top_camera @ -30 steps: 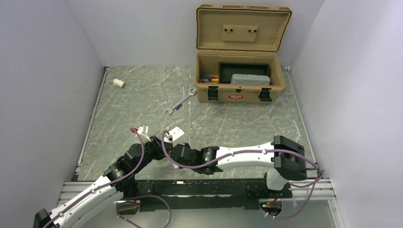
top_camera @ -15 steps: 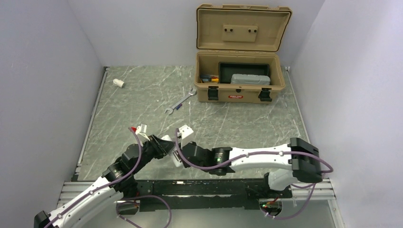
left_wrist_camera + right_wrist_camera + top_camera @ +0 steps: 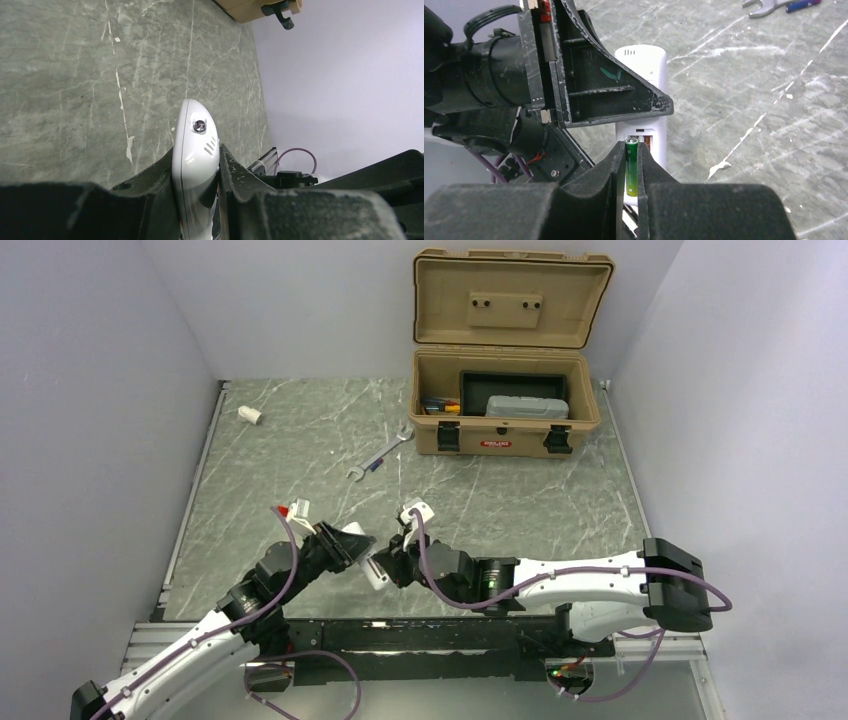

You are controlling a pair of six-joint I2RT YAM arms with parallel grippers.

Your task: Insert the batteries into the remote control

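Though tiny, green battery, pale-tipped.

The left arm reaches from the near left toward the centre, its left gripper clamped on the remote control. The right arm stretches leftward along the near edge, its right gripper pinching a battery close beside the left one.
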